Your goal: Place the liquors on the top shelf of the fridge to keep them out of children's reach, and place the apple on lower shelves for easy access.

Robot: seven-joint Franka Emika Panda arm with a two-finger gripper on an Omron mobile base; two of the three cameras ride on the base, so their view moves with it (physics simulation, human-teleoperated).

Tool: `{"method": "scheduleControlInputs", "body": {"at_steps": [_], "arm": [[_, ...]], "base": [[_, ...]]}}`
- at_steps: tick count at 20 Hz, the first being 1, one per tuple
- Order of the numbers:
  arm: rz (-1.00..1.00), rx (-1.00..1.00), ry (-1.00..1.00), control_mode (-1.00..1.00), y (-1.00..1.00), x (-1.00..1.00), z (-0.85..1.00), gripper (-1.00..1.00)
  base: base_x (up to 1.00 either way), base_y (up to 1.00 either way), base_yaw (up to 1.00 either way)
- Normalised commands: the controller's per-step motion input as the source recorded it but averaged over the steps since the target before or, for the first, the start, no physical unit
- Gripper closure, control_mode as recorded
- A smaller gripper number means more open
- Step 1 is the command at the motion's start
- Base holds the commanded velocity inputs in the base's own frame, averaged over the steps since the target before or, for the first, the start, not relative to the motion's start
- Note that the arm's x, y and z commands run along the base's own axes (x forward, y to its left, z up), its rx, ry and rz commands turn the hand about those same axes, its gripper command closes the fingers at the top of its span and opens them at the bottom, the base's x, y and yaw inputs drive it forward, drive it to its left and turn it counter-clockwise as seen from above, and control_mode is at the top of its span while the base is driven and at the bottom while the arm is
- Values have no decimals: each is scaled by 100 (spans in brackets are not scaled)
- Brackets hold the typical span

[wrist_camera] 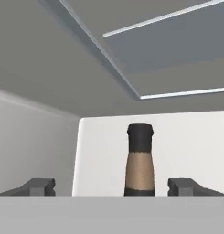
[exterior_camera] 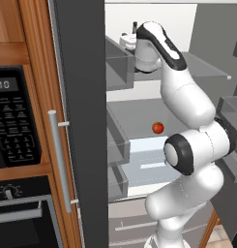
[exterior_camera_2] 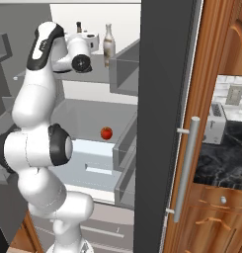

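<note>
We see the dark bottle (wrist_camera: 140, 160) upright on the fridge's top shelf (exterior_camera_2: 100, 63), its body hidden behind the hand. The gripper (wrist_camera: 111, 186) is spread, fingers clear of its neck. The pale bottle (exterior_camera_2: 108, 45) stands beside; the apple (exterior_camera_2: 106, 133) rests on a lower shelf (exterior_camera_2: 83, 118).

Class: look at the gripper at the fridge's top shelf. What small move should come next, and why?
Probably draw the gripper straight back. Its jaws stand open either side of the dark bottle, which stands on the top shelf beside the pale bottle; the apple already sits on a lower shelf.
</note>
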Motion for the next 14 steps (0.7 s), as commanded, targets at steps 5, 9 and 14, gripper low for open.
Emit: {"method": "scheduleControlInputs", "body": {"at_steps": [5, 9, 14], "arm": [[-1, 0, 8, -100, -43, -67, 10, -100], [-1, 0, 11, -100, -45, -96, 11, -100], [0, -7, 17, -100, -14, -100, 0, -100]], "base": [[0, 0, 0], [0, 0, 0], [0, 0, 0]]}}
